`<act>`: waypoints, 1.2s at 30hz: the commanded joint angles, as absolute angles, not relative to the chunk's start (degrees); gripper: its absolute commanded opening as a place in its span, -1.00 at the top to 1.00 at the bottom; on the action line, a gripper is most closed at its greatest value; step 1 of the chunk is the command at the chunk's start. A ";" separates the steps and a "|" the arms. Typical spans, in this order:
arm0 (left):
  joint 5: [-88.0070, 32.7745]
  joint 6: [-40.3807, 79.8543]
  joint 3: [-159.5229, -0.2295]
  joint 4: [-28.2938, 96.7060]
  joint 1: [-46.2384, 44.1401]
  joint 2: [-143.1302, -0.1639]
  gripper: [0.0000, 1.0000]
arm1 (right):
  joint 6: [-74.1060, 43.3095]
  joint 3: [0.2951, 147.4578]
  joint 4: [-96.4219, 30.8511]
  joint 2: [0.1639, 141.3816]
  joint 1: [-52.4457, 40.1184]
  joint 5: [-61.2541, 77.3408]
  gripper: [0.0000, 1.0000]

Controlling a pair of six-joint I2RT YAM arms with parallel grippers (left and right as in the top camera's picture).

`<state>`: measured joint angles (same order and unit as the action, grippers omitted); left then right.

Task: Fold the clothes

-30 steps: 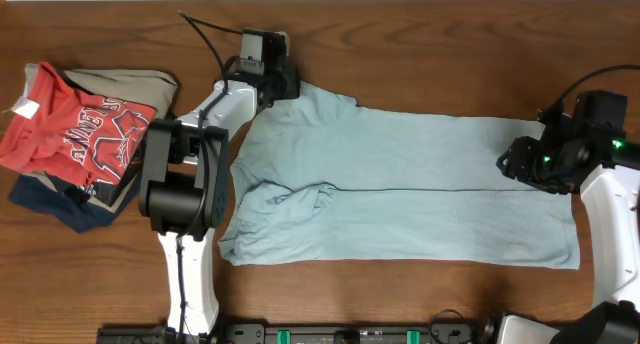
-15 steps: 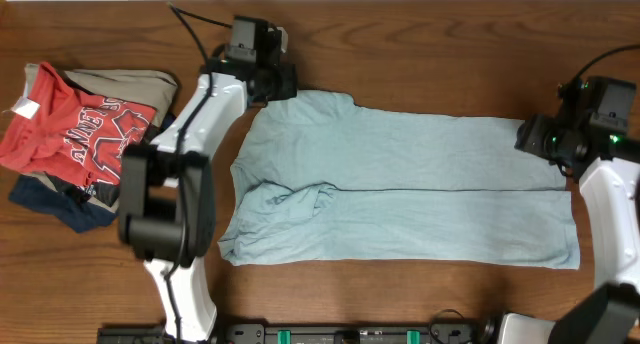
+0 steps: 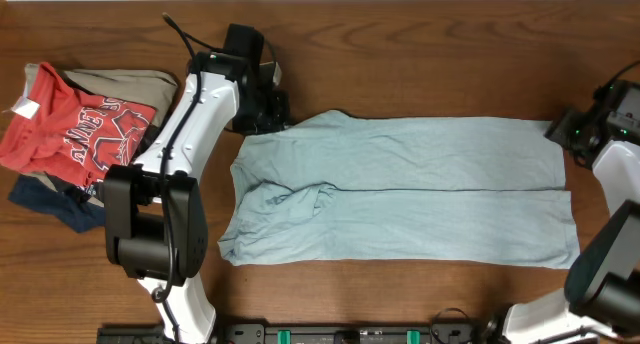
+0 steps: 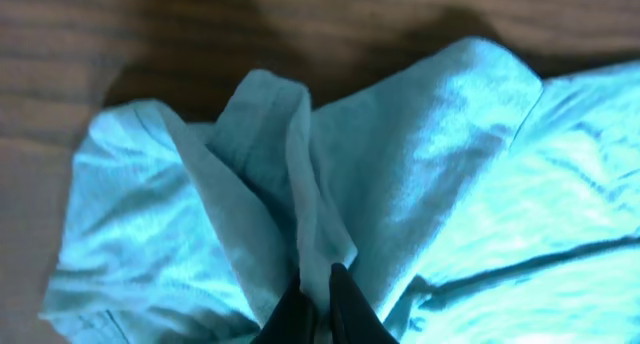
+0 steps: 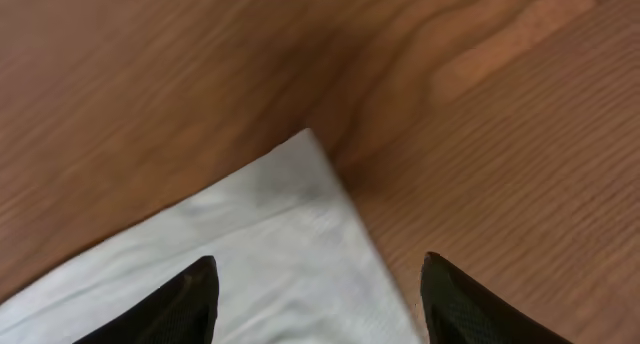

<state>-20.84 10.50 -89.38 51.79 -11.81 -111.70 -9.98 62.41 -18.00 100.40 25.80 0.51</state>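
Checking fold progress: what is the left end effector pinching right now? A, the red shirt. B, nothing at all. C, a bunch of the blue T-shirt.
C: the left wrist view shows the left end effector shut on a gathered ridge of the blue T-shirt.

Overhead looks straight down; both close wrist views share its T-shirt (image 3: 400, 189).

Pale blue T-shirt (image 3: 400, 189) lies spread flat, folded lengthwise, one corner bunched.
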 commanded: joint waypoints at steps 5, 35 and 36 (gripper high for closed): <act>-20.99 10.11 -89.80 52.27 -13.34 -111.55 0.87 | -11.11 63.00 -11.29 108.71 26.50 -0.21 -0.26; -20.97 10.13 -89.32 52.23 -13.96 -111.55 0.88 | -11.14 63.00 -1.96 116.29 23.79 1.91 0.23; -20.97 10.13 -89.32 52.23 -13.96 -111.55 0.88 | -11.16 63.00 -1.91 116.33 23.70 1.91 0.25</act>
